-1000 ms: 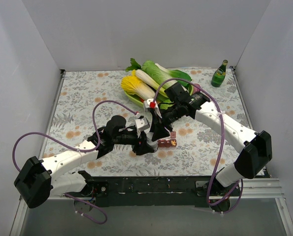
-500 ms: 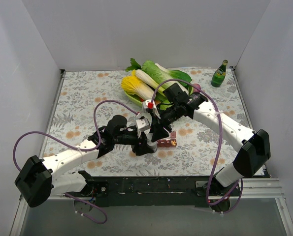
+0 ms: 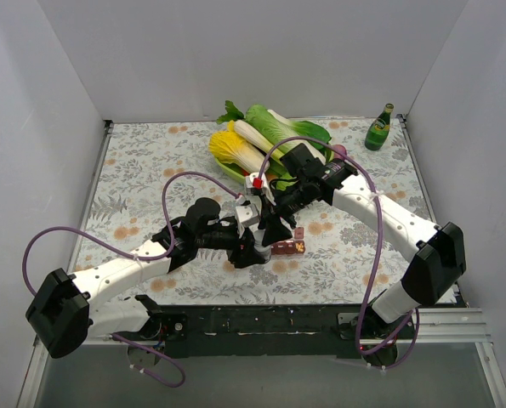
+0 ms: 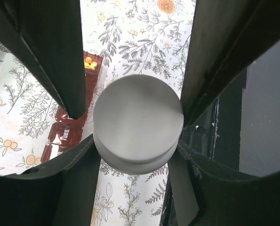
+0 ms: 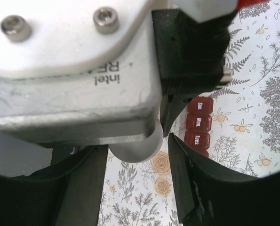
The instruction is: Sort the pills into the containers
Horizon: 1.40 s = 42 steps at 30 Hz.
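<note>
A small bottle with a round white cap point(image 4: 138, 123) stands upright between my left gripper's point(image 4: 136, 151) fingers, which are shut on its body below the cap. In the top view, my left gripper point(image 3: 253, 252) sits just left of the dark red pill organiser point(image 3: 288, 246). My right gripper point(image 3: 272, 228) comes down from above. Its fingers straddle the cap point(image 5: 139, 147) with a thin gap showing, so the right gripper point(image 5: 139, 143) is open. The organiser point(image 4: 67, 134) has one open compartment holding orange pills point(image 4: 90, 63). Lids marked Sun., Mon., Tues. show in the right wrist view point(image 5: 198, 123).
A green tray of leafy vegetables point(image 3: 265, 140) lies behind the grippers. A green glass bottle point(image 3: 378, 127) stands at the back right corner. White walls enclose the table. The left wrist camera body point(image 5: 74, 61) fills the top of the right wrist view.
My right gripper has stayed almost in place, over the bottle held by my left gripper. The left arm has barely moved.
</note>
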Each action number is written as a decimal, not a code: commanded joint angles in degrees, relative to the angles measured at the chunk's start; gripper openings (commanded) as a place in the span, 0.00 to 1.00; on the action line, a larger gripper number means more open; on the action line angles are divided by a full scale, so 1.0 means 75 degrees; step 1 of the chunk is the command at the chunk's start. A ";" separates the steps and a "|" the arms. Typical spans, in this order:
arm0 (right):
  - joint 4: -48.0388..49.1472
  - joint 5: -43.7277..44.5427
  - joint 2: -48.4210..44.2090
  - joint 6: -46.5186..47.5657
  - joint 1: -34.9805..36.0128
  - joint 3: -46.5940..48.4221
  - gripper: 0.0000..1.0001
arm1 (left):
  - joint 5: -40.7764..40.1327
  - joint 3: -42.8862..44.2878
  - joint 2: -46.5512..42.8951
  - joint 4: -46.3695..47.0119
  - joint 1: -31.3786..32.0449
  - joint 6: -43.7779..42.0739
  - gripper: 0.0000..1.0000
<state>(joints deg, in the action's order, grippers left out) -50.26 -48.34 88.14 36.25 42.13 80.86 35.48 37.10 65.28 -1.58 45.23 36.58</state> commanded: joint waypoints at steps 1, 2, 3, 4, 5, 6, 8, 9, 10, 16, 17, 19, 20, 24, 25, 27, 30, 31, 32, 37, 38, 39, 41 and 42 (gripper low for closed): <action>-0.0084 -0.0117 -0.0009 0.0053 0.0031 0.0340 0.63 | 0.0062 0.0338 -0.0114 0.0012 0.0039 -0.0154 0.24; -0.0084 -0.0141 -0.0010 0.0053 0.0020 0.0363 0.63 | 0.0073 0.0327 -0.0102 0.0012 0.0039 -0.0154 0.24; -0.0095 -0.0153 -0.0021 0.0053 0.0031 0.0386 0.65 | 0.0085 0.0338 -0.0102 0.0012 0.0039 -0.0154 0.24; -0.0084 -0.0176 -0.0044 0.0053 0.0020 0.0410 0.67 | 0.0097 0.0338 -0.0102 0.0012 0.0039 -0.0154 0.24; -0.0084 -0.0199 -0.0056 0.0053 0.0019 0.0422 0.69 | 0.0097 0.0338 -0.0113 0.0012 0.0039 -0.0143 0.24; -0.0084 -0.0234 -0.0080 0.0065 0.0008 0.0445 0.73 | 0.0108 0.0338 -0.0102 0.0012 0.0039 -0.0154 0.24; -0.0072 -0.0340 -0.0150 0.0077 -0.0039 0.0469 0.77 | 0.0109 0.0326 -0.0125 0.0012 0.0039 -0.0143 0.24; -0.0037 -0.0387 -0.0150 0.0088 -0.0074 0.0457 0.81 | 0.0132 0.0315 -0.0149 0.0024 0.0039 -0.0143 0.24; -0.0037 -0.0515 -0.0185 0.0089 -0.0144 0.0457 0.82 | 0.0132 0.0303 -0.0160 0.0012 0.0039 -0.0143 0.24; -0.0025 -0.0832 -0.0256 0.0147 -0.0215 0.0235 0.87 | 0.0132 0.0291 -0.0289 0.0012 0.0039 -0.0119 0.24; -0.0025 -0.0832 -0.0267 0.0170 -0.0226 0.0211 0.88 | 0.0120 0.0280 -0.0301 0.0012 0.0039 -0.0108 0.24; -0.0072 -0.0879 -0.0279 0.0182 -0.0227 0.0199 0.87 | 0.0109 0.0268 -0.0336 0.0047 0.0039 -0.0107 0.24; -0.0072 -0.0879 -0.0291 0.0182 -0.0227 0.0211 0.87 | 0.0109 0.0256 -0.0336 0.0047 0.0039 -0.0096 0.23; -0.0072 -0.0868 -0.0279 0.0171 -0.0227 0.0188 0.87 | 0.0085 0.0221 -0.0371 0.0117 0.0039 -0.0037 0.23; -0.0072 -0.0891 -0.0279 0.0159 -0.0227 0.0164 0.87 | 0.0085 0.0209 -0.0360 0.0152 0.0039 -0.0037 0.23; -0.0060 -0.0891 -0.0267 0.0170 -0.0227 0.0152 0.87 | 0.0062 0.0209 -0.0395 0.0164 0.0039 -0.0014 0.23; -0.0072 -0.0891 -0.0279 0.0159 -0.0227 0.0141 0.85 | 0.0015 0.0198 -0.0395 0.0176 0.0039 -0.0014 0.23; -0.0084 -0.0891 -0.0279 0.0159 -0.0227 0.0141 0.84 | -0.0008 0.0186 -0.0406 0.0176 0.0039 -0.0002 0.23; -0.0084 -0.0891 -0.0279 0.0159 -0.0227 0.0141 0.83 | -0.0020 0.0174 -0.0395 0.0176 0.0039 -0.0002 0.23; -0.0107 -0.0891 -0.0291 0.0147 -0.0227 0.0117 0.80 | -0.0114 0.0104 -0.0418 0.0422 0.0028 0.0057 0.23; -0.0107 -0.0891 -0.0302 0.0147 -0.0227 0.0129 0.80 | -0.0137 0.0104 -0.0418 0.0422 0.0028 0.0057 0.22; -0.0096 -0.0914 -0.0303 0.0147 -0.0227 0.0129 0.80 | -0.0149 0.0104 -0.0407 0.0411 0.0028 0.0057 0.22; -0.0107 -0.0914 -0.0326 0.0147 -0.0227 0.0141 0.79 | -0.0208 0.0092 -0.0395 0.0399 0.0028 0.0045 0.22; -0.0096 -0.0903 -0.0338 0.0147 -0.0227 0.0141 0.79 | -0.0219 0.0081 -0.0406 0.0399 0.0028 0.0045 0.22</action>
<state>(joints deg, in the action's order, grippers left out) -50.61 -53.32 87.94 36.91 40.51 81.82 34.74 37.54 64.16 -0.78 45.23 37.06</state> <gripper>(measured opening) 0.794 0.520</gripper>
